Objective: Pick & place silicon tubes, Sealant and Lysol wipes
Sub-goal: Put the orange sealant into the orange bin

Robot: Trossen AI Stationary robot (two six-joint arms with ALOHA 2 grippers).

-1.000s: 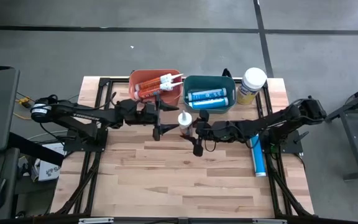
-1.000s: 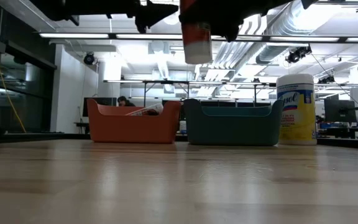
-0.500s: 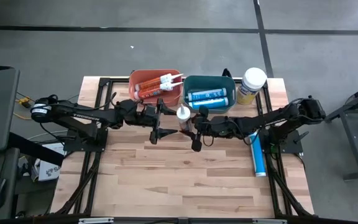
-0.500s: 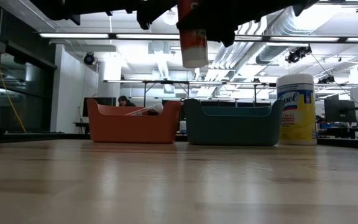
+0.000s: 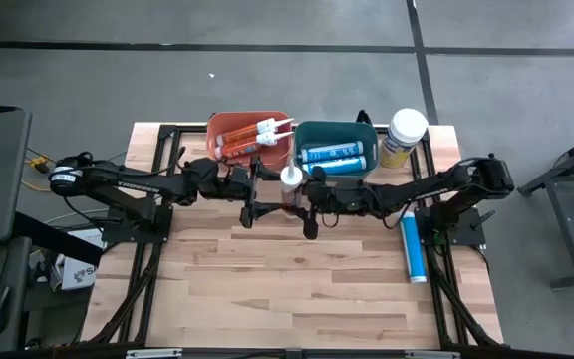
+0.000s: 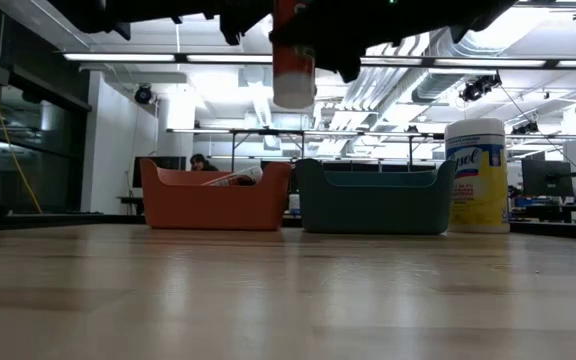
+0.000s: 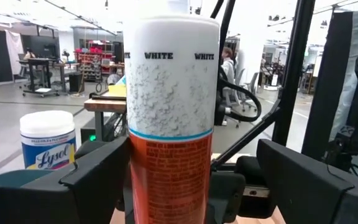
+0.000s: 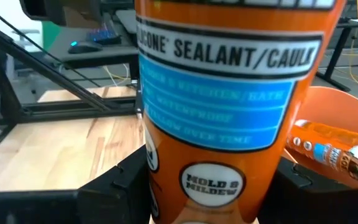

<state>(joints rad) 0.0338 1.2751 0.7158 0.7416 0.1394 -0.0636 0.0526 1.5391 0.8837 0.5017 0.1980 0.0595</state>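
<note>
Currently the right gripper [image 5: 300,196] is clamped on the orange tube [image 5: 291,183], carried upright, long axis vertical, well clear of the table [image 5: 267,289]. It hangs just near of the gap between the orange bin [image 5: 248,121] and the teal bin [image 5: 335,129]; orange bin lies far-left. Left gripper [image 5: 263,198] stands spread wide just beside the tube, probably not touching. Tube: white upper band, orange body, blue label reading sealant/caulk.

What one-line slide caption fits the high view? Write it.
Right gripper holds an orange sealant tube upright near the orange bin, left gripper open beside it.
</note>
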